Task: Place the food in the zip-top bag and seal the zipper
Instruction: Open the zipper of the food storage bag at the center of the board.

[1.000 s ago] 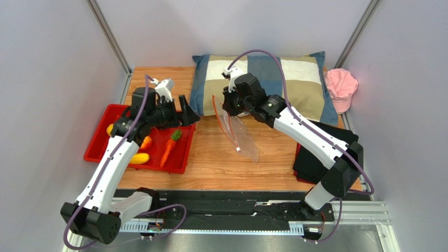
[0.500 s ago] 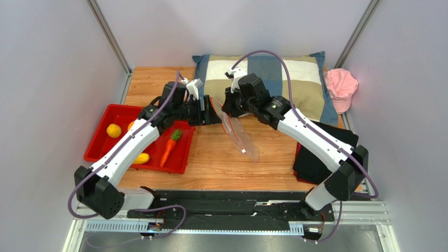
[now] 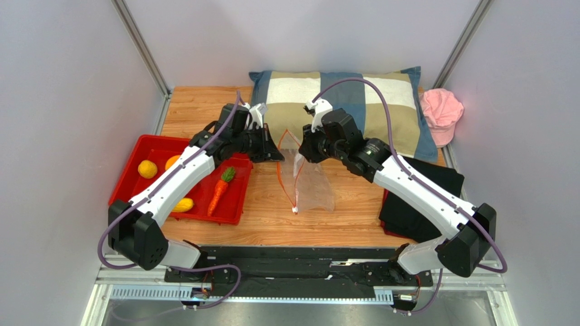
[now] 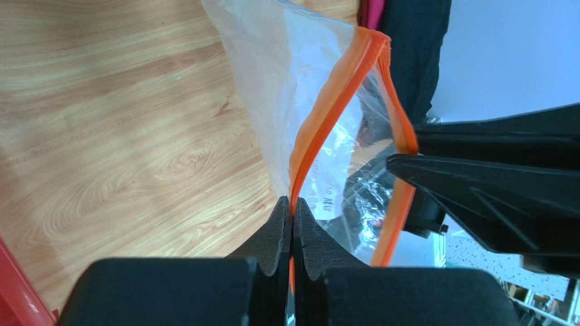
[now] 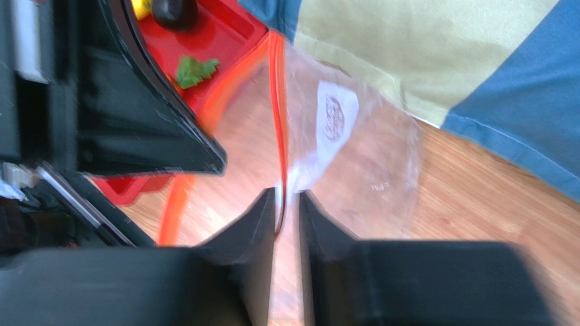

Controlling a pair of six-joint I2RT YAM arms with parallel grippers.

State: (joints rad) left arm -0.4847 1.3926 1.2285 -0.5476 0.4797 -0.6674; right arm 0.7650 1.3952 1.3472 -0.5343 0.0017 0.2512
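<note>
Left end effector (image 4: 293, 212) is pinched tight on one orange lip of the zipper (image 4: 335, 102), and the right end effector (image 5: 280, 204) is slightly open around the other lip. The zip-top bag (image 3: 313, 189) hangs between them over the table (image 3: 265, 221), its mouth a little open. It looks light, thin, floppy and slippery, so the thick zipper edge seems the best place to hold it, while the food (image 3: 148, 168) waits in the red tray (image 3: 129, 189) to the left.

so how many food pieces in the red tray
5: yellow fruit far left, orange fruit beside it, carrot right, yellow piece near edge, dark fruit in right wrist view. More may be hidden.
</note>
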